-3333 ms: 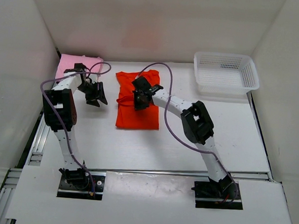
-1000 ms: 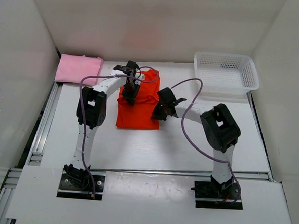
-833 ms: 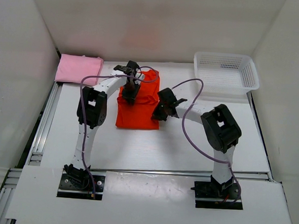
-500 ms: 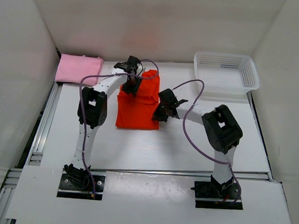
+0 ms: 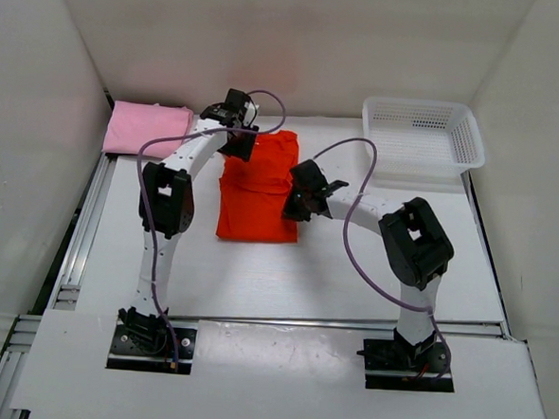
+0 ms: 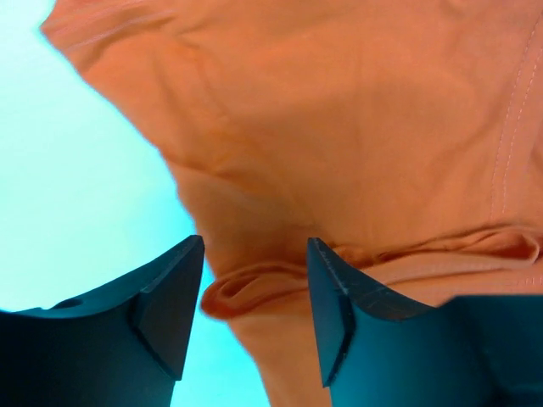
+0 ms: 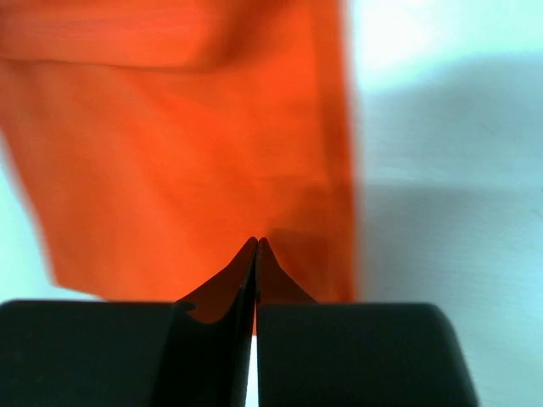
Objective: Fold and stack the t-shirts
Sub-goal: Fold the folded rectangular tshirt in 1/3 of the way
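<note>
The orange-red t-shirt lies flat, partly folded, in the middle of the table. My left gripper is over its far left corner. In the left wrist view it is open, with a rolled fold of the orange-red cloth lying between the jaws. My right gripper is at the shirt's right edge. In the right wrist view it is shut, tips down on the orange-red cloth. The light pink t-shirt lies folded at the far left. The black t-shirt is out of view.
A white plastic mesh basket stands at the far right corner. White walls close in the table on the left, back and right. Purple cables loop over both arms.
My left gripper has moved from the shirt's upper middle to its far left corner, and the shirt's top edge is where it was. My right gripper has stayed at the right edge.
</note>
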You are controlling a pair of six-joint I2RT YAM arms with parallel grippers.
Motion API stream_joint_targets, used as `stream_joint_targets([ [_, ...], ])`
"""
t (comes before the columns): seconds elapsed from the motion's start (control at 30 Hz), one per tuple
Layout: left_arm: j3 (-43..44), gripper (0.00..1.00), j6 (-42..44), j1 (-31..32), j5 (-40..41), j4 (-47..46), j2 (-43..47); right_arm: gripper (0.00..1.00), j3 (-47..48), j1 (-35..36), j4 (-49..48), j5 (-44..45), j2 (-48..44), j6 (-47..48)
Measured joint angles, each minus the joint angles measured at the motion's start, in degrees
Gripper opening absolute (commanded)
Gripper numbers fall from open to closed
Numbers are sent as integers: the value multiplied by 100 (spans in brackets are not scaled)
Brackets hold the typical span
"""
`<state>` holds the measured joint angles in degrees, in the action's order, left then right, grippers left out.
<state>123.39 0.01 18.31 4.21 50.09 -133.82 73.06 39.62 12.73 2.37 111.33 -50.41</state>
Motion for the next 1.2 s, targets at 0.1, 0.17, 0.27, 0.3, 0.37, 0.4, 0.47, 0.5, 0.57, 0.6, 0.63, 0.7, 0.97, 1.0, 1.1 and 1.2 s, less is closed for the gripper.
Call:
stream_joint_targets([
  [0.1,-278,63,0,-136,-52,4,341,0,750,66,96,72,208,229],
  [0.17,-553,63,0,-258,-129,-24,673,0,1272,96,83,96,426,352],
  [0.27,-1134,63,0,-439,-376,-15,1287,0,1878,107,92,138,758,479],
  [0.3,-1377,63,0,-505,-496,-17,1506,0,2046,107,92,151,885,522],
  [0.37,-1886,63,-2,-592,-748,-11,1915,0,2369,107,138,175,1134,601],
  [0.4,-2166,63,0,-603,-868,7,2103,0,2568,107,195,197,1303,634],
  [0.47,-2625,63,-2,-575,-1088,68,2345,0,2870,107,304,219,1567,706],
  [0.5,-2846,63,-2,-549,-1178,72,2417,0,2979,107,367,232,1670,730],
  [0.57,-3259,62,-2,-531,-1298,101,2498,0,3047,107,444,249,1794,756],
  [0.6,-3447,58,-2,-520,-1364,120,2509,0,3047,107,509,260,1829,763],
  [0.63,-3630,56,-9,-518,-1412,136,2520,0,3047,107,555,264,1851,769],
  [0.7,-3947,52,-2,-555,-1460,186,2573,0,3053,118,654,286,1891,782],
  [0.97,-4695,47,-4,-664,-1777,321,3088,0,3143,205,732,358,1967,844],
  [1.0,-4789,48,-4,-651,-1836,326,3115,0,3143,227,739,365,1967,861],
  [1.1,-5141,48,-7,-575,-2009,330,3126,0,3143,302,761,369,1967,892],
  [1.2,-5386,51,-7,-525,-2111,367,3099,0,3143,380,791,374,1967,892],
])
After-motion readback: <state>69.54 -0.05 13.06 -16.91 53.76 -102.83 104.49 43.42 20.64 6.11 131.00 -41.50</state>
